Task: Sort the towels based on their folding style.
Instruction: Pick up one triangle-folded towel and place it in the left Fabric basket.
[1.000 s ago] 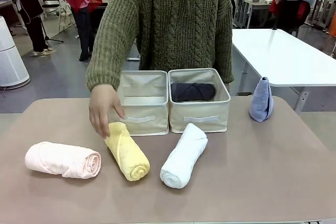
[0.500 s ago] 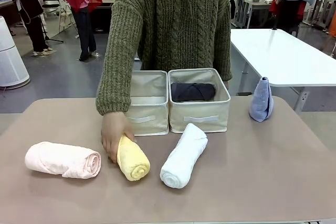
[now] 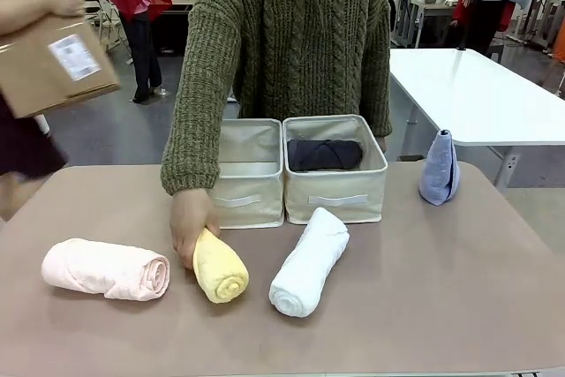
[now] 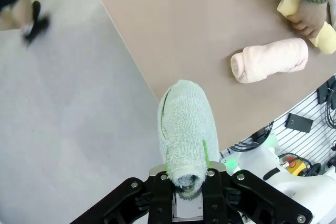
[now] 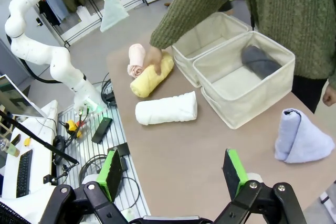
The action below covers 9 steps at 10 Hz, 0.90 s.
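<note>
Front view, person's hand (image 3: 192, 223) on the yellow rolled terry towel (image 3: 222, 269) between pink rolled towel (image 3: 106, 268) and white rolled towel (image 3: 309, 262) on the brown worktop (image 3: 441, 293), dark grey rolled towel (image 3: 324, 154) inside a beige fabric bin (image 3: 336, 201), left fingers (image 4: 204, 155) clamped on a pale teal cone-shaped towel (image 4: 186, 124), right fingers (image 5: 109, 174) spread apart.

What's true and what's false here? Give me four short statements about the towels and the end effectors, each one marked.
1. The left end effector grips a pale teal towel. True.
2. The dark grey towel lies on the table. False: it lies in the right-hand fabric bin.
3. The person's hand is on the yellow towel. True.
4. The right end effector holds the white towel. False: it is open and empty; that towel lies on the table.
</note>
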{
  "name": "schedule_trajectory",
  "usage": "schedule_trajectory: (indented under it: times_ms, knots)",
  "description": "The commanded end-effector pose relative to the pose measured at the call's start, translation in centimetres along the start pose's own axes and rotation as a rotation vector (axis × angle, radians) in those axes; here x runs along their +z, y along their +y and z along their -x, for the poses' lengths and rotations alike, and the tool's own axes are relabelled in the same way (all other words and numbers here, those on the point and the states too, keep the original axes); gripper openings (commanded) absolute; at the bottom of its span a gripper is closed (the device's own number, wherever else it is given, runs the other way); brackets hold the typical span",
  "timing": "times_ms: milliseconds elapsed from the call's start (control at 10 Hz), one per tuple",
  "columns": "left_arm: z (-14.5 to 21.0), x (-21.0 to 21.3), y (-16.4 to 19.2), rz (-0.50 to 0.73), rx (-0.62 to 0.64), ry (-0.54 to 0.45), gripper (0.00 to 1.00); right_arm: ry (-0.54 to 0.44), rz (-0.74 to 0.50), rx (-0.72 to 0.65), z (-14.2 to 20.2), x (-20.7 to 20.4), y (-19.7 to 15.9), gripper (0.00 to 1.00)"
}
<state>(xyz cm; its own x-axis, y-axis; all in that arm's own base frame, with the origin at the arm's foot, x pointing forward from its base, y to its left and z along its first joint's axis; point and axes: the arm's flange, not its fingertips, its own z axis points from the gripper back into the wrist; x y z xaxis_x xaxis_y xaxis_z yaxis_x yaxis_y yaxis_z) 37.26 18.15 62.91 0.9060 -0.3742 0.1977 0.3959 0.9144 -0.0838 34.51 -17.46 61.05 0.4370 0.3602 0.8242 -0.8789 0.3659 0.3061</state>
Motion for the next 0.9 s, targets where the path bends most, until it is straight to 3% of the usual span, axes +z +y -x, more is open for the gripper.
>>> schedule_trajectory:
  times_ms: [0,600,700,800]
  knots:
    - [0.2,0.2,-0.2,0.002,-0.016,-0.002,0.0,-0.027,-0.01,0.017,-0.1,0.0,-0.1,1.0]
    - [0.2,0.2,-0.2,0.002,-0.016,-0.002,0.0,-0.027,-0.01,0.017,-0.1,0.0,-0.1,1.0]
    - [0.0,0.0,0.0,0.0,0.0,0.0,0.17,-0.027,-0.01,0.017,-0.1,0.0,-0.1,1.0]
    - [-1.8,0.4,-1.0,-0.026,-0.07,0.01,0.17,-0.027,-0.01,0.017,-0.1,0.0,-0.1,1.0]
